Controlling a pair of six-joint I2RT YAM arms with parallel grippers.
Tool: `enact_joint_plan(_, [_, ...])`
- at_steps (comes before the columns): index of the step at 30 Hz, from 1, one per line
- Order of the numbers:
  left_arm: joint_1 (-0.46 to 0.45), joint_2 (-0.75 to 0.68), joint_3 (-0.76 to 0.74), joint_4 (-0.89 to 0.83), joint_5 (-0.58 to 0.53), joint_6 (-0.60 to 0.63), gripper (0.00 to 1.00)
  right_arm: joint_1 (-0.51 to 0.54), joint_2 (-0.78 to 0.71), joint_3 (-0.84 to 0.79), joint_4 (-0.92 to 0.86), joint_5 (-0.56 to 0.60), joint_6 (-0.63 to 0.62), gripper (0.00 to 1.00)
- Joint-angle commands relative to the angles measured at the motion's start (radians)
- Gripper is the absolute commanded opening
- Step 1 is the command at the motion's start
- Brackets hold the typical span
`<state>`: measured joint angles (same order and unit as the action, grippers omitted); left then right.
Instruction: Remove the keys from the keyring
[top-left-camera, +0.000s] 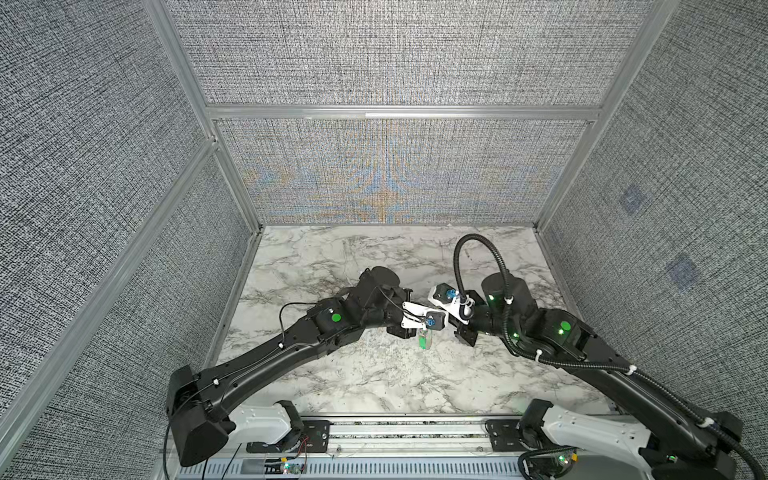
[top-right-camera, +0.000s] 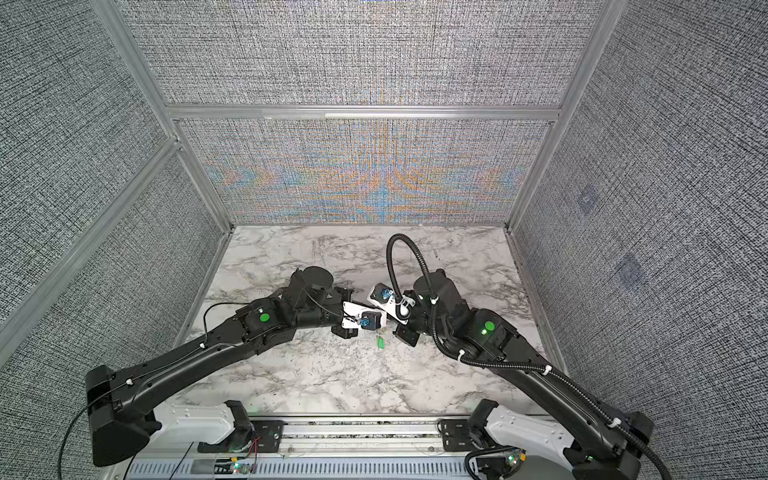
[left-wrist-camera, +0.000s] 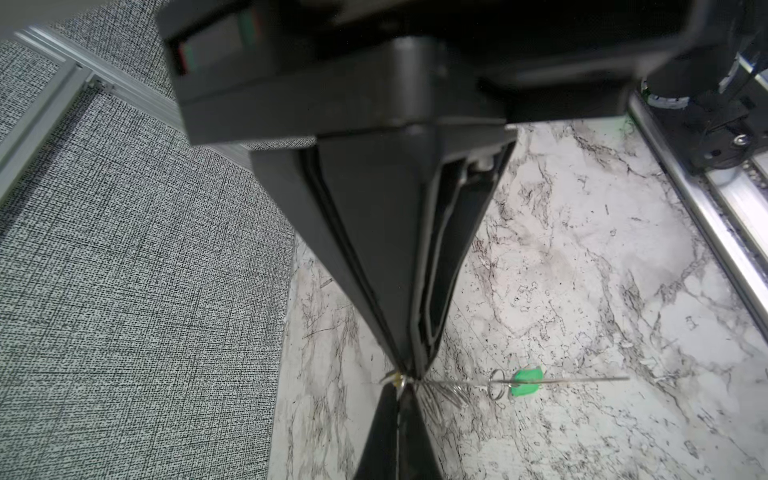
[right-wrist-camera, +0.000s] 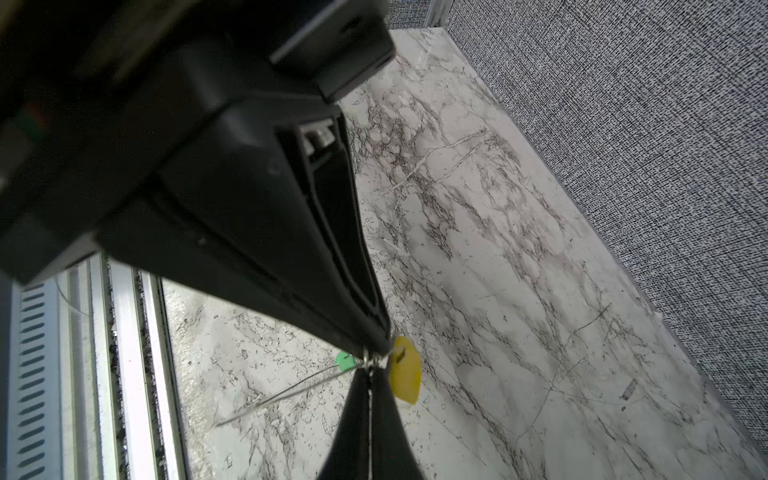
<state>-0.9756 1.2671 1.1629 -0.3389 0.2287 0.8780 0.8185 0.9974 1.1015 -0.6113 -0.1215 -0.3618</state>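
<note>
Wrist views: you see the left claw (left-wrist-camera: 402, 371) and the right claw (right-wrist-camera: 377, 348) each pressed together, meeting tip to tip at lower centre of frame where the thin keyring (left-wrist-camera: 582, 379) ends, with the yellow-tagged key (right-wrist-camera: 405, 372) beside the tips and the green-tagged key (left-wrist-camera: 527, 380) farther along it, over the marble surface (left-wrist-camera: 582, 249); what each pinches is unclear.

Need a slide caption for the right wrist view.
Right tool and left tool, both shut, meet tip to tip at the keyring wire; yellow tag and green tag beside them.
</note>
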Motion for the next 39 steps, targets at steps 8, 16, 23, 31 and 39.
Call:
enact_joint_plan(8, [0.057, -0.044, -0.048, 0.169, 0.163, -0.166, 0.00, 0.001, -0.139, -0.129, 0.161, 0.139, 0.021, 0.31])
enact_joint_plan(16, [0.103, -0.067, -0.106, 0.284, 0.268, -0.284, 0.00, 0.002, -0.123, -0.158, 0.220, 0.111, 0.033, 0.34])
enact_joint_plan(23, [0.107, -0.068, -0.126, 0.330, 0.287, -0.333, 0.00, 0.002, -0.092, -0.161, 0.288, 0.081, 0.038, 0.35])
enact_joint_plan(31, [0.117, -0.071, -0.148, 0.389, 0.302, -0.399, 0.00, 0.002, -0.062, -0.155, 0.323, 0.107, 0.040, 0.28])
enact_joint_plan(39, [0.176, -0.085, -0.188, 0.510, 0.347, -0.531, 0.00, 0.005, -0.091, -0.159, 0.287, 0.147, 0.010, 0.01])
